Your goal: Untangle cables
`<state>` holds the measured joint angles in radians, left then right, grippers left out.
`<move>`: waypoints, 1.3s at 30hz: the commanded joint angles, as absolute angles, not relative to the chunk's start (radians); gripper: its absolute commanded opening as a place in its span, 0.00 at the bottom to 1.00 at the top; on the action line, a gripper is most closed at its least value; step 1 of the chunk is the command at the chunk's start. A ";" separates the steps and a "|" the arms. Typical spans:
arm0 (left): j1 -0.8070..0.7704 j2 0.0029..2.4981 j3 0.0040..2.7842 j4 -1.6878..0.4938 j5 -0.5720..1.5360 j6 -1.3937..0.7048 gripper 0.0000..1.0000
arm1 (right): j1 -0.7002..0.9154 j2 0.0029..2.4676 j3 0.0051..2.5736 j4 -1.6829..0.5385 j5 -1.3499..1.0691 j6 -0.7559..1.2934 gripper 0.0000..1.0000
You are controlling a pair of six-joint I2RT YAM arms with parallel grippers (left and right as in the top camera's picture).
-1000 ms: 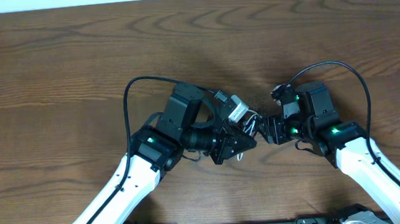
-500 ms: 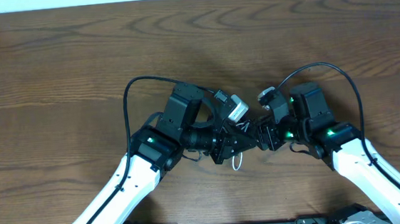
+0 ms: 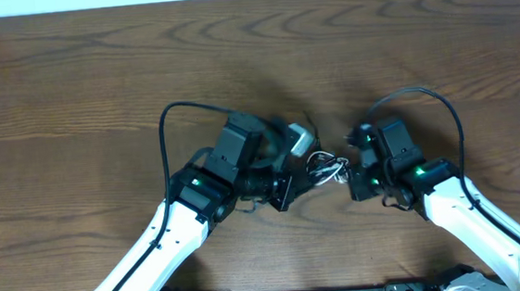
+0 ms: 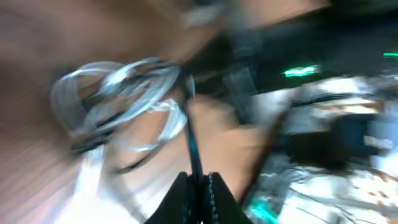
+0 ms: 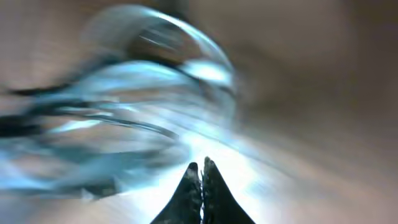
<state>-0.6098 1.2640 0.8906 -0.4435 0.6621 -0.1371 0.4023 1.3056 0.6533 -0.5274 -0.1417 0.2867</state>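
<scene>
While left fingers pinch the cables (one black cord), right fingers press together.

table: 1 | robot arms: 2 – left arm, right arm | grippers: 2 – left gripper, right gripper | cables: 1 tangled bunch, white and black strands, blur too heavy to count single cords | thick black wires: 2 – left wire, right wire
</scene>
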 commanded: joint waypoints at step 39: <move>-0.541 1.394 0.891 -0.501 0.165 -0.249 0.72 | 0.289 1.309 0.658 -0.542 -0.082 0.474 0.38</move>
